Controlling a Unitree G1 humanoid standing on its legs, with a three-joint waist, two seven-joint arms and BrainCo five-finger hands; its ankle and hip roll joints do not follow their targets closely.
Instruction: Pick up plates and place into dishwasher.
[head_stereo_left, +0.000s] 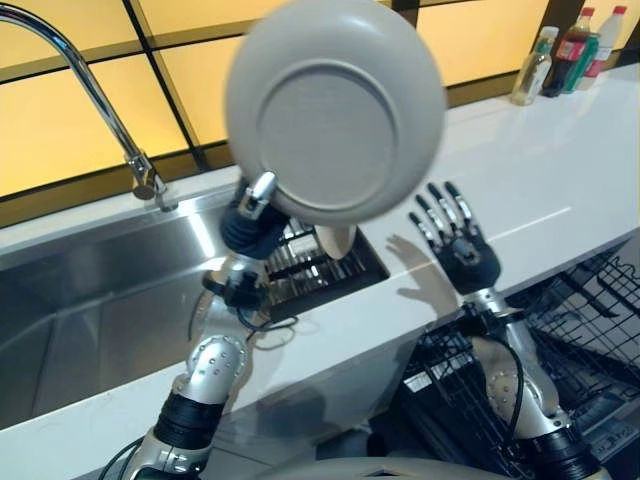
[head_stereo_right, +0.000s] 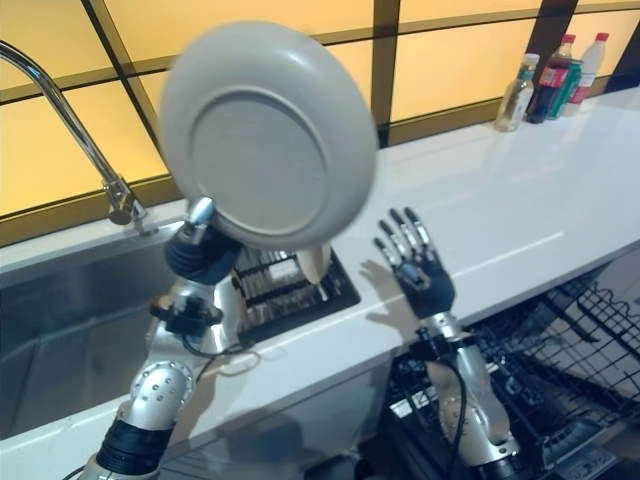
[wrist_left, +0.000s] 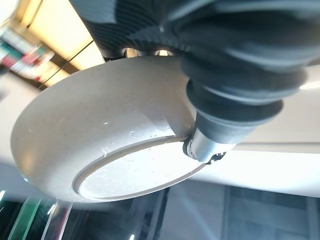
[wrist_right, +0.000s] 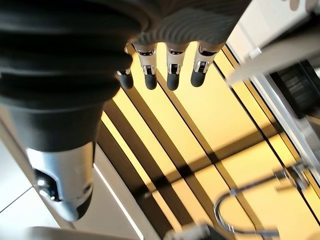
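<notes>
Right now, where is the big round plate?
The plate is up in the air in the left hand, above the sink and beside the faucet.

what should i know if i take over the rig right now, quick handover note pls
Left robot hand: shut on a grey plate, held up on edge above the sink's drying rack, underside toward the camera.
Right robot hand: open, holding nothing, raised over the white counter.
Dishwasher rack: pulled out at lower right.
Done: plate picked up.
Left: carry it across to the dishwasher rack and set it in.
</notes>
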